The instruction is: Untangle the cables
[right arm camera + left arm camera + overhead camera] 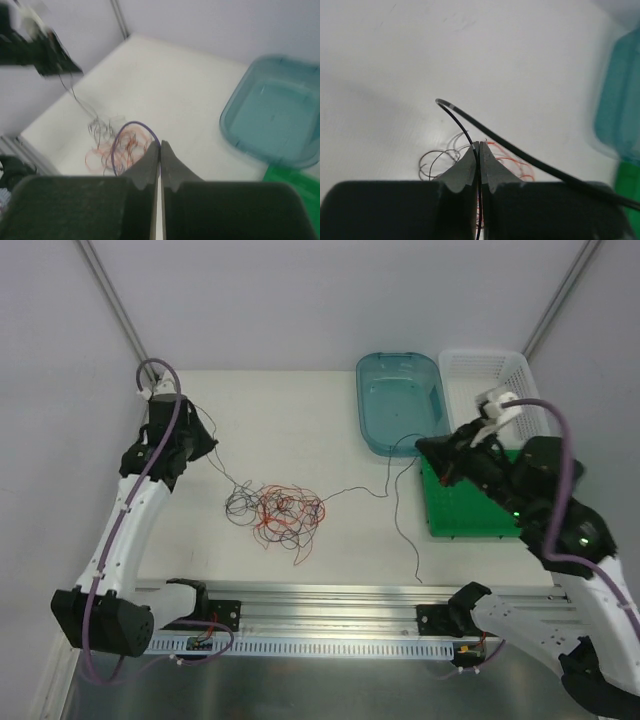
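The cables lie as a tangle (282,512) of orange-red, black and dark strands on the white table. My left gripper (212,446) hovers up and to the left of it, shut on a thin black cable (522,154) that loops out above the closed tips (480,145). A strand runs from that gripper down into the tangle (437,161). My right gripper (425,448) is off to the right, shut (160,145) on a dark cable (131,122) that arcs toward the tangle (107,147). One dark strand trails from it toward the near edge.
A teal bin (400,400) and a white basket (490,375) stand at the back right. A green tray (465,510) lies under the right arm. A metal rail (320,625) runs along the near edge.
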Motion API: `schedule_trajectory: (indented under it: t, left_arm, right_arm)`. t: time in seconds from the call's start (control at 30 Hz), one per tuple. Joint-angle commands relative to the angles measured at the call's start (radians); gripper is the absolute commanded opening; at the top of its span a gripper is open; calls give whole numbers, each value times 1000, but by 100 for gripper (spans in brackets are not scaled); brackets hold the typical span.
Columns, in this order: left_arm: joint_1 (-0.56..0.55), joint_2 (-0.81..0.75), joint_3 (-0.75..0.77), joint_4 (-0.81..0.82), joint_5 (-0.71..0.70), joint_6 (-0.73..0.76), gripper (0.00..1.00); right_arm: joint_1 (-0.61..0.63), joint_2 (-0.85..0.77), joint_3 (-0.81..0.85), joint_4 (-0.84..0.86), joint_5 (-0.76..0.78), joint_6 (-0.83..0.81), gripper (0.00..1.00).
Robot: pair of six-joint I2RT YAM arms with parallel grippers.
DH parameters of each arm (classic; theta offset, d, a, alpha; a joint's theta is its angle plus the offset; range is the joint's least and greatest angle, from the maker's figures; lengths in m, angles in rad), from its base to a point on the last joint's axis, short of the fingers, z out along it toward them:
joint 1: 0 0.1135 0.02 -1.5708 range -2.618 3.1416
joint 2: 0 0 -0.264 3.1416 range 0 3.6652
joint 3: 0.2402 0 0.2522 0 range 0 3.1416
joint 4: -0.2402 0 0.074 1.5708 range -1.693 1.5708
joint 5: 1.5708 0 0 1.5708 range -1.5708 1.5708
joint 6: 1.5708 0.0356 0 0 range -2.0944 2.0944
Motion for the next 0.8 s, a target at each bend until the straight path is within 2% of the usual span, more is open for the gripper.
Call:
schedule_trajectory:
  t: [0.0,0.07,0.2,0.3,0.33,0.43,0.6,0.67,0.77]
  left_arm:
    - [-3,-115,150,-8,154,85,0]
    - [-9,-133,230,-11,224,87,0]
    - [-15,-152,359,-11,432,66,0]
    - [-17,-141,468,-10,527,41,0]
    - [-18,-139,518,-10,578,35,0]
    - [-21,-126,583,-10,636,9,0]
    - [-52,-95,615,-8,707,-16,0]
    - [-87,-90,614,-8,674,-13,0]
    - [-145,-89,600,-7,625,-13,0]
  right_arm:
    - [-2,62,-290,149,-52,133,1]
    - [-2,96,-471,231,-78,242,1]
    - [12,203,-604,369,-109,288,7]
    - [36,299,-580,347,-130,247,27]
    - [46,312,-567,340,-135,230,37]
    - [90,311,-541,368,-172,171,52]
    - [164,288,-471,463,-270,144,65]
    - [191,268,-451,536,-296,145,71]
    - [228,268,-425,639,-343,144,72]
